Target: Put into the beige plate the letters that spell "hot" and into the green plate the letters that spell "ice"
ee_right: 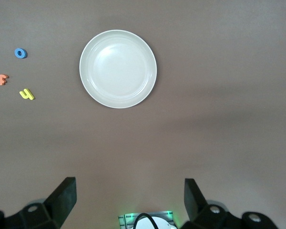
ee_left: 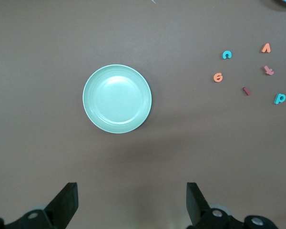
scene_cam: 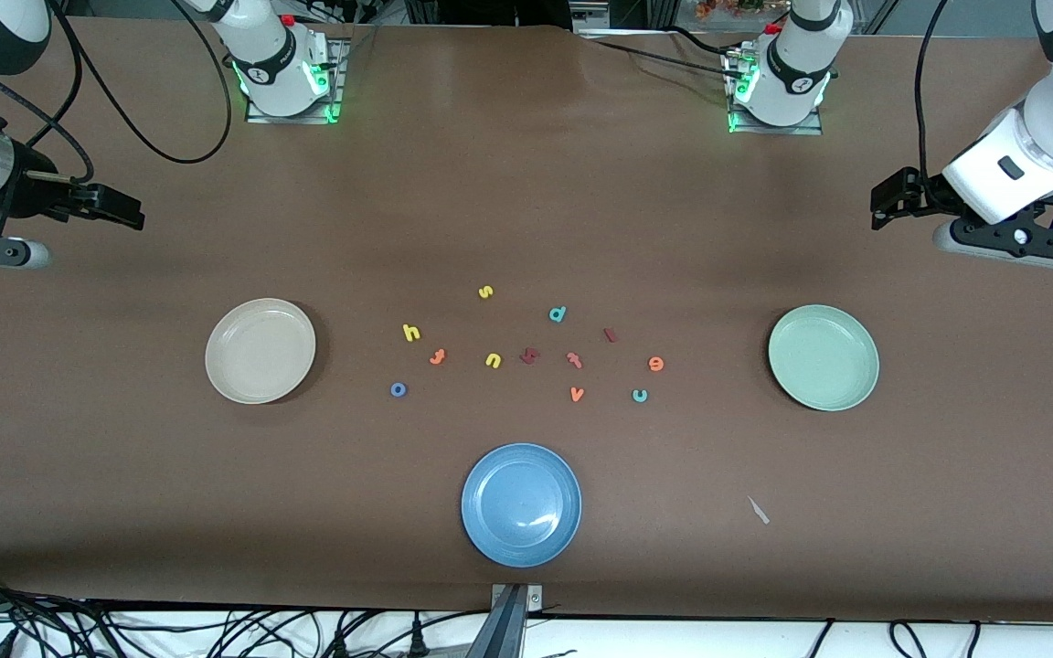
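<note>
Table (scene_cam: 526, 201) first: brown, w/ three plates. Beige plate (scene_cam: 260, 350) sits toward the right arm's end, green plate (scene_cam: 824, 357) toward the left arm's end, blue plate (scene_cam: 521, 504) nearest the camera; all three bare. Right gripper (scene_cam: 115, 206) hangs over bare table near its end, jaws wide, nothing held; left gripper (scene_cam: 892, 196) same at its end, wide open, empty. Both arms wait. Letters lie scattered btwn beige and green plates: h (scene_cam: 411, 333), t (scene_cam: 438, 356), o (scene_cam: 398, 389) cluster nearer beige, so right arm is the closer one; i (scene_cam: 611, 335), e (scene_cam: 656, 364), c (scene_cam: 640, 395) nearer green, closer to left arm. The i's long axis runs roughly camera-to-bases, slightly tilted. Decoys s, d, n, v mixed in.
</note>
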### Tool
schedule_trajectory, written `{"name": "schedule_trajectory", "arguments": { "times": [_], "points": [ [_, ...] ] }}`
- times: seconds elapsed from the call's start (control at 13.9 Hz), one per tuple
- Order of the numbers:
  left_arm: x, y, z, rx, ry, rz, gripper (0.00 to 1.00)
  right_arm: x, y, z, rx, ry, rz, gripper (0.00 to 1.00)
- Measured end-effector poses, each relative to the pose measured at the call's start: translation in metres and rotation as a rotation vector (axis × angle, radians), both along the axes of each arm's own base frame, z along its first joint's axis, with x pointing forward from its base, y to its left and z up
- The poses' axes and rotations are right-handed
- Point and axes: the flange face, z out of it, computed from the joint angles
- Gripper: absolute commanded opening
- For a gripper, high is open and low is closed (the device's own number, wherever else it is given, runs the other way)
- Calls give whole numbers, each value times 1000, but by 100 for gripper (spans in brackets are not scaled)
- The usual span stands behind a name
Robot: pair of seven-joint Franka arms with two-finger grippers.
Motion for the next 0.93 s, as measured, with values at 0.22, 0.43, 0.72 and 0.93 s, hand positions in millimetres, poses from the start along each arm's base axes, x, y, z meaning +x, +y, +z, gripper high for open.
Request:
{"name": "schedule_trajectory", "arguments": {
  "times": [0.22,0.43,0.72,0.93],
  "points": [
    [1,-2,4,-1,-9,-3,100,0,0,0,0,0,0,100],
    [2,-2,7,-2,-15,-3,100,0,0,0,0,0,0,100],
    [3,0,6,-2,-15,-1,100,0,0,0,0,0,0,100],
    [4,0,4,-2,-11,-1,100,0,0,0,0,0,0,100]
  ]
}}
